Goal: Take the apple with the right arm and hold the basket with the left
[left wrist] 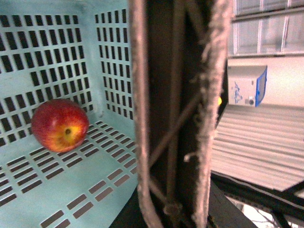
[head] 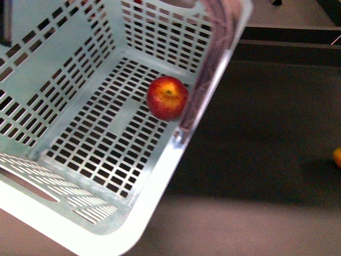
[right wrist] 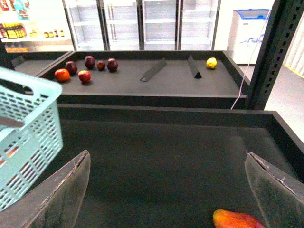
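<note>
The apple [head: 167, 97], red with a yellow blush at its stem, lies on the slotted floor of the mint-green basket [head: 160, 176], close to the right wall. The left wrist view shows the same apple [left wrist: 60, 125] inside the basket [left wrist: 47, 47]. My left gripper [left wrist: 178, 71] is shut on the basket's handle, which shows along that right wall's inner side. The basket hangs tilted above the dark table. My right gripper [right wrist: 168, 190] is open over the dark surface, holds nothing, and stands to the right of the basket [right wrist: 28, 128].
An orange-red fruit [right wrist: 237, 220] lies on the dark surface near my right gripper; an orange fruit [head: 337, 157] shows at the table's right edge. The back shelf holds several dark red fruits [right wrist: 88, 61], a yellow fruit [right wrist: 211, 62] and two dividers. A black post [right wrist: 270, 52] stands at right.
</note>
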Tool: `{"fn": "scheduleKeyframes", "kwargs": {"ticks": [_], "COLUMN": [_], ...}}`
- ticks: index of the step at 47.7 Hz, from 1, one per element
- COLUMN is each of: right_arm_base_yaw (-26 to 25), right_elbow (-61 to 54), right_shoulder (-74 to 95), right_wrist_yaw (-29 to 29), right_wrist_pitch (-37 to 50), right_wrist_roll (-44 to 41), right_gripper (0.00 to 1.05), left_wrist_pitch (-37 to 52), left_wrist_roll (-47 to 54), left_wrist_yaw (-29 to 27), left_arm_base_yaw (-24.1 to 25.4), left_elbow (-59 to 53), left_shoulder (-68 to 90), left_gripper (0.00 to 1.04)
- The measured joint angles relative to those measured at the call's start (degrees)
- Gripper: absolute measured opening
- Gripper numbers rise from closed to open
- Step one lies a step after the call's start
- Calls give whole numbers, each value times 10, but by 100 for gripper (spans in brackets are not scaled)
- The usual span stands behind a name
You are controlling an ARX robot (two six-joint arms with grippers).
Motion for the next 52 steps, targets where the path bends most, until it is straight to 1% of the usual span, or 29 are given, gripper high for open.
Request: {"fn": "scheduleKeyframes", "kwargs": {"ticks": [3, 12, 22, 27, 34, 44, 52], "right_arm_base_yaw": [0, 0, 0, 0, 0, 0, 0], "right_elbow": [0, 0, 0, 0, 0, 0, 0], "right_shoulder": [0, 0, 0, 0, 0, 0, 0], "right_wrist_yaw": [0, 0, 0, 0, 0, 0, 0], "right_wrist_pitch": [0, 0, 0, 0, 0, 0, 0], "right_wrist_roll": [0, 0, 0, 0, 0, 0, 0], "right_gripper": [96, 96, 96, 96, 96, 96, 96], "left_wrist_pitch": [6, 24, 55, 56, 52, 61, 60], "left_wrist_roll": [-10, -35, -68, -61, -35, -28, -28], "left_wrist_yaw": [1, 18, 11, 16, 44, 60, 63], "left_arm_base_yaw": [20, 61, 99, 106, 114, 129, 130], "left_elbow": [-14, -34, -38, -38, -38, -51, -70], "left_shoulder": [0, 17, 54, 74, 116, 120, 110], "left_gripper": [7, 7, 7, 7, 7, 7, 7]}}
